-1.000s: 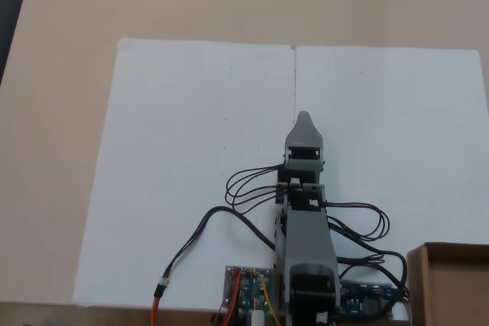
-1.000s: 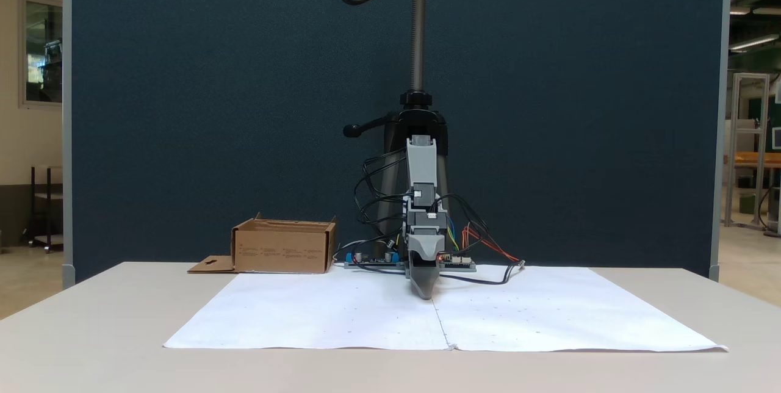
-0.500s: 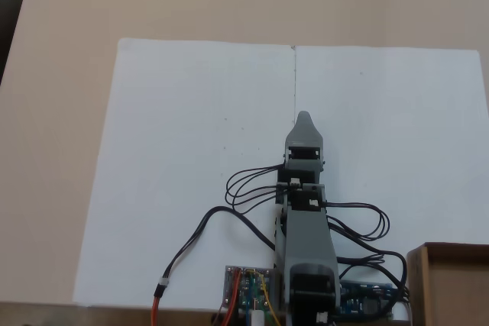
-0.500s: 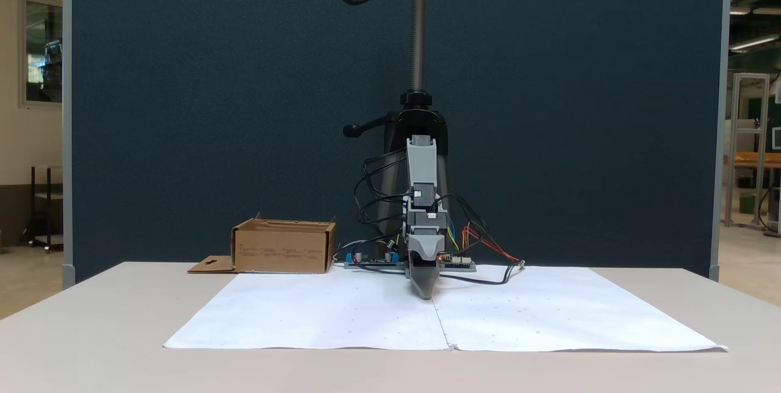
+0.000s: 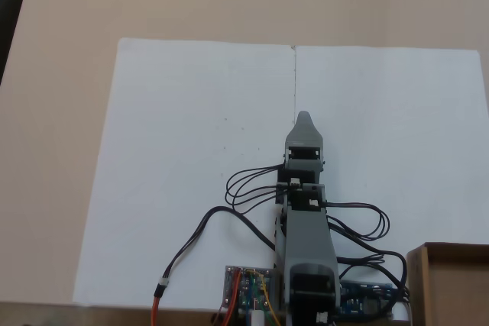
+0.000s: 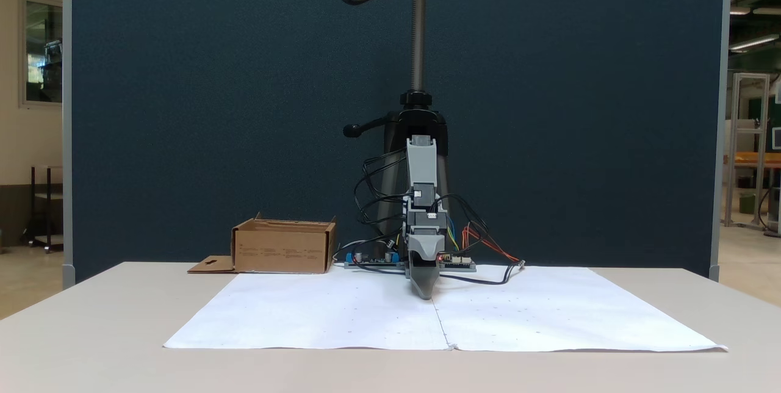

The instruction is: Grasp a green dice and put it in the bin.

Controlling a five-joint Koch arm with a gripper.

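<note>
One bin (image 6: 284, 246), one arm (image 5: 304, 211)

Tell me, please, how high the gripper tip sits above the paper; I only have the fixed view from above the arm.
Observer: In a fixed view from the front, the gripper points down with its tip at the paper, touching or nearly so.
Operator: Thank you. I see just a corner of the bin; what does the rest look like?
Observer: The bin is a cardboard box standing on the table beside the paper, with a flap lying flat on the side away from the arm.
</note>
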